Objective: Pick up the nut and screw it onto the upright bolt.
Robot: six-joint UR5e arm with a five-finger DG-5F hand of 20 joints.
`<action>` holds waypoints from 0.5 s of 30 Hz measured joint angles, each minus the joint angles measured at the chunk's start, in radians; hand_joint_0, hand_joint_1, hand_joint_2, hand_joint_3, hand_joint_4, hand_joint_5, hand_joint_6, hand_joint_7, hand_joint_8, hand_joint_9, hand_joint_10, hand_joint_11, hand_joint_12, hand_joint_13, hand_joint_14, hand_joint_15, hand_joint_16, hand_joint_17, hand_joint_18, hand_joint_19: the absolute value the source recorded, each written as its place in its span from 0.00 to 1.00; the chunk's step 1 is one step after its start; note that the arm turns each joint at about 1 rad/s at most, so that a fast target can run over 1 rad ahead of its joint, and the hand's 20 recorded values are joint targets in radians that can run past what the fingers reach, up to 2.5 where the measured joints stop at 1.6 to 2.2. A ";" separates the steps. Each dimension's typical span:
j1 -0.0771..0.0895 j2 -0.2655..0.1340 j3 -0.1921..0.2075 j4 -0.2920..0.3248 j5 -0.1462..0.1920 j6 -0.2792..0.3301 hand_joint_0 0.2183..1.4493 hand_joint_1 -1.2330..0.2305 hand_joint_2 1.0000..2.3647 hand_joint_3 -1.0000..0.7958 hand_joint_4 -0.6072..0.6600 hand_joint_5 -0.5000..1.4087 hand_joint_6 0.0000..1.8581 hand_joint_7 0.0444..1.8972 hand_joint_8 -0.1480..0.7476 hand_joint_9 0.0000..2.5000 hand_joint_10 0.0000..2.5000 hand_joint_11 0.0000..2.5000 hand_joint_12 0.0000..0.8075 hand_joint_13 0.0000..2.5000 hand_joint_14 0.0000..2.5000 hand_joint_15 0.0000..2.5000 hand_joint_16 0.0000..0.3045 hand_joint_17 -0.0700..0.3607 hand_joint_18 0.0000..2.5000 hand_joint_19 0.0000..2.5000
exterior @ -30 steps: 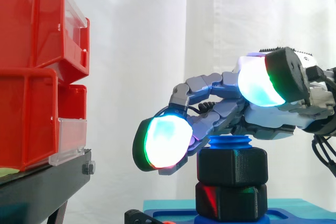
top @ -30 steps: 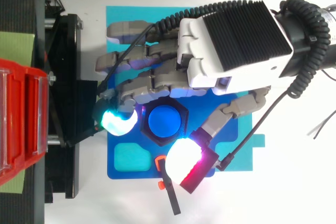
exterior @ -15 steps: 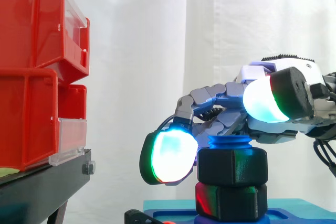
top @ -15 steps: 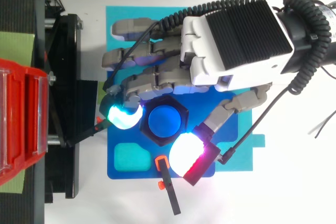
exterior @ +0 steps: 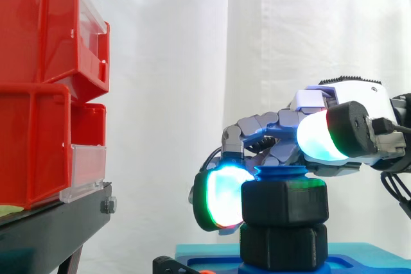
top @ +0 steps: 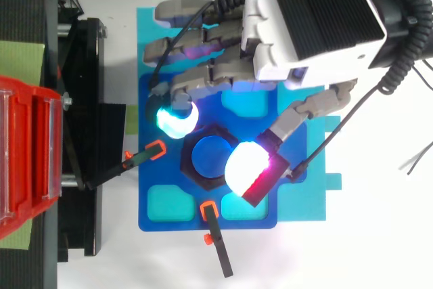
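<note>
A black hex nut (exterior: pixel 282 203) (top: pixel 195 179) sits threaded on the upright blue bolt (exterior: pixel 281 172) (top: pixel 206 158), above a second black hex piece (exterior: pixel 282 246) at the bolt's foot. My hand (top: pixel 311 25) (exterior: pixel 353 91) reaches in from the right and arches over the bolt. One curled finger's cyan pad (exterior: pixel 221 197) (top: pixel 174 118) presses the nut's far left side. The thumb's white pad (top: pixel 243 166) (exterior: pixel 318 136) lies over the nut's opposite rim. The hand is shut on the nut.
The bolt stands on a dark blue fixture plate (top: pixel 162 228) over a teal mat (top: pixel 149 25). Two orange-tipped black clamps (top: pixel 155 150) (top: pixel 208 211) hold the plate. Red bins (exterior: pixel 38 94) on a black stand (exterior: pixel 51 229) rise at the left.
The hand has drawn in round the nut: the curled finger's pad swung right against its side, and the thumb moved from beside the nut onto its rim. The palm shifted away from the camera.
</note>
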 measured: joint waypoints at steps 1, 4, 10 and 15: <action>-0.003 0.000 0.000 0.001 -0.004 0.000 0.24 0.67 0.00 0.28 0.63 0.24 0.27 0.69 0.46 0.31 0.00 0.00 0.34 0.17 0.00 0.00 0.11 0.34 0.04 0.00; -0.014 0.000 0.000 0.005 -0.016 -0.001 0.24 0.67 0.00 0.28 0.63 0.24 0.27 0.71 0.46 0.31 0.00 0.00 0.34 0.17 0.00 0.00 0.11 0.34 0.05 0.00; -0.032 0.000 0.000 0.007 -0.038 -0.002 0.24 0.66 0.00 0.28 0.61 0.26 0.27 0.76 0.46 0.33 0.00 0.00 0.33 0.19 0.00 0.00 0.11 0.33 0.07 0.00; -0.041 0.000 0.000 0.008 -0.044 -0.002 0.24 0.67 0.00 0.28 0.64 0.24 0.27 0.67 0.46 0.32 0.00 0.00 0.34 0.18 0.00 0.00 0.11 0.33 0.07 0.00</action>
